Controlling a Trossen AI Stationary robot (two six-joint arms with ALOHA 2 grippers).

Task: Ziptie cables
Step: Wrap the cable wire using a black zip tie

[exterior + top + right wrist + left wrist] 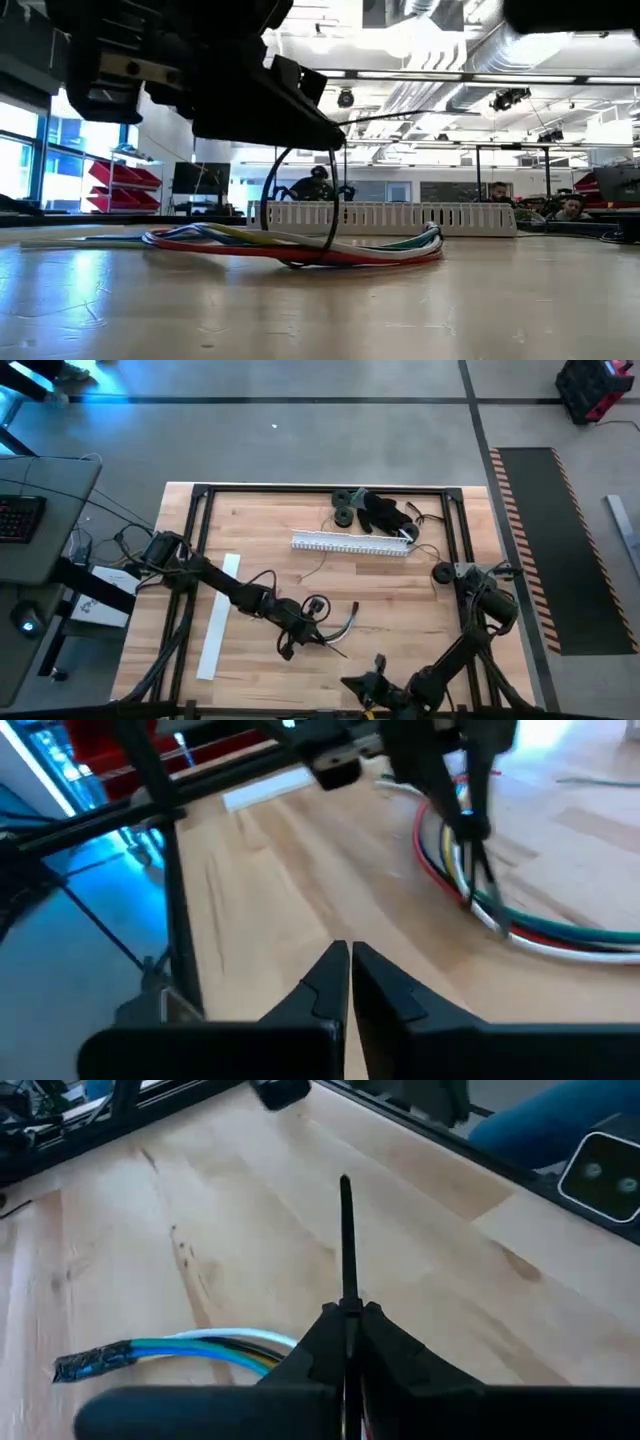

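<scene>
A: Where is the loose bundle of thin red, blue, grey and yellowish cables [300, 243]?
B: Lower middle of the overhead frame, flat on the pale wooden desk [400, 600].
A: And the left tool [348, 1320]?
B: Just above them, pinched tight on a thin black zip tie [346, 1230] looped round the bundle.
A: The right tool [350, 965]?
B: Bottom edge, fingers together, empty.

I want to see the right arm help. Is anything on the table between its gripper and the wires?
Nothing visible lies between them. From the right gripper, shut near the table's front edge, only bare wood leads to the cables. The left gripper already works over the bundle, pinching a black zip tie.
</scene>
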